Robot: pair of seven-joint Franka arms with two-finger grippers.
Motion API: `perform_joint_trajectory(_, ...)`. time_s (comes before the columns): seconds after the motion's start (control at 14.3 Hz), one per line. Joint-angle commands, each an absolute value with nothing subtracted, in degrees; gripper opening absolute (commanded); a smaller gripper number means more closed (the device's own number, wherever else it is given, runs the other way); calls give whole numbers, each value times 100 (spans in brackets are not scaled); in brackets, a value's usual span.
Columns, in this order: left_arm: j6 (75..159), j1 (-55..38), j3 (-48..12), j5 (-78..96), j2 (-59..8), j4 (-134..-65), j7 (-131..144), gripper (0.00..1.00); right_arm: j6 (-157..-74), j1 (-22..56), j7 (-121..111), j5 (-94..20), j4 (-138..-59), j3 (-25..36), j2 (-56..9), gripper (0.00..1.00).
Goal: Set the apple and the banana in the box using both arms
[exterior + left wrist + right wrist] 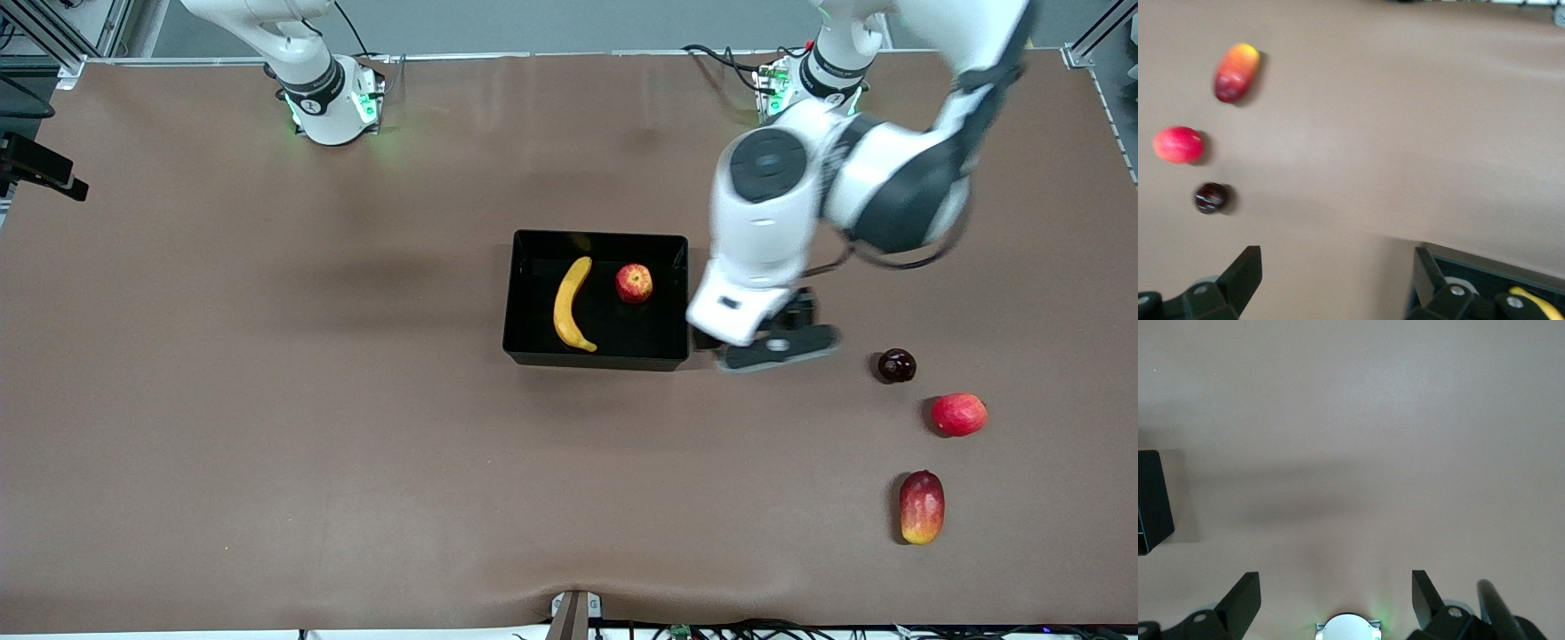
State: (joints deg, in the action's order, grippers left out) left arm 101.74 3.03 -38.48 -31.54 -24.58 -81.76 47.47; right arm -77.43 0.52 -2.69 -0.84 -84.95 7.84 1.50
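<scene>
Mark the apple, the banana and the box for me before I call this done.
apple (634, 283): front view, middle of its red top, in the box.
banana (570, 305): front view, mid-curve, lying in the box beside the apple.
box (596, 360): front view, the wall nearest the front camera.

a wide bench (267, 427) with a plain brown cover fills the view. grey metal frame posts (1098, 36) stand at its corners, and black cables (711, 629) run along its near edge.

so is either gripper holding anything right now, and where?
Nothing held. Left gripper and right gripper are both open and empty; banana and apple lie in the box.
</scene>
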Motion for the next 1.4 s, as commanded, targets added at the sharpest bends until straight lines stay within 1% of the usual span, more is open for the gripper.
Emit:
perform_joint_trajectory(0.0,10063,702,-3850,-2954,-1962,-8288,4115,100,-7726,-70,-202,-97,-8464,694,185,100)
perform_joint_trajectory(0.07,10063,747,-3736,-2736,-1812,-8288,3870,100,-7726,-70,-202,-97,-8464,694,185,100)
perform_joint_trajectory(0.14,10063,738,-3448,-2377,-1637,-8305,3597,100,-7726,-70,-202,-97,-8455,694,185,100)
perform_joint_trajectory(0.28,10055,477,-2676,-1682,-1242,-8384,2843,100,-7726,-62,-193,-97,-8455,686,185,100)
perform_joint_trajectory(0.35,9942,309,-2289,-1496,-1074,-8437,2456,100,-7726,-70,-185,-97,-8455,686,185,100)
perform_joint_trajectory(0.49,9520,141,-1699,-1005,-705,-8472,1814,100,-7717,-62,-185,-105,-8455,686,185,100)
perform_joint_trajectory(0.63,9160,-8,-1137,-512,-161,-8787,1260,100,-7717,-53,-176,-114,-8455,686,193,100)
perform_joint_trajectory(0.84,8843,-9,-818,-300,262,-9025,871,100,-7717,-53,-176,-123,-8446,686,185,100)
perform_joint_trajectory(1.05,8815,70,-660,-132,816,-9579,783,100,-7726,-53,-176,-123,-8446,677,185,100)
perform_joint_trajectory(1.26,8815,-17,-353,78,1045,-9773,633,100,-7726,-61,-176,-123,-8446,686,185,100)
perform_joint_trajectory(1.33,8824,-35,-325,79,1020,-9756,615,100,-7726,-53,-184,-123,-8446,686,185,100)
